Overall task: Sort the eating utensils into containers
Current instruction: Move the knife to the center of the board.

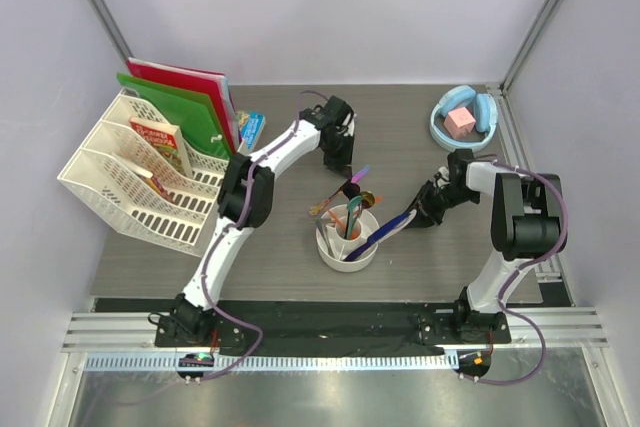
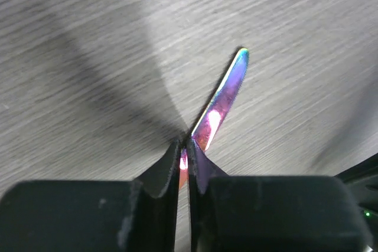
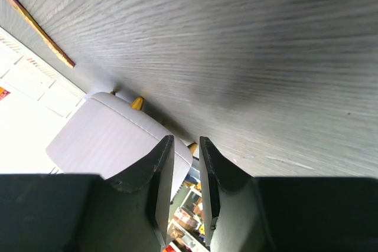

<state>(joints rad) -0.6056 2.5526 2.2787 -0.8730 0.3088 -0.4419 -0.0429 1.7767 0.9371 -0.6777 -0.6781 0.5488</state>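
Note:
The white round cup point(image 1: 330, 252) stands mid-table and holds several utensils, among them orange pieces point(image 1: 352, 219) and a dark blue knife point(image 1: 385, 232) that leans out to the right. My left gripper point(image 1: 352, 185) hovers just behind the cup, nearly shut over an iridescent piece point(image 1: 358, 175). In the left wrist view the gripper point(image 2: 184, 146) is over that piece's point(image 2: 224, 98) middle, and the piece lies free on the table. My right gripper point(image 1: 412, 215) is right of the cup, by the knife's outer end. In the right wrist view it point(image 3: 184, 143) stands a narrow gap apart and empty, with the cup point(image 3: 112, 131) just ahead.
A white lattice file rack point(image 1: 130, 182) with books and red and green folders point(image 1: 185, 97) fills the left side. Light blue headphones point(image 1: 440, 132) with a pink cube point(image 1: 460, 122) sit at the back right. A small blue pack point(image 1: 250, 129) lies beside the rack.

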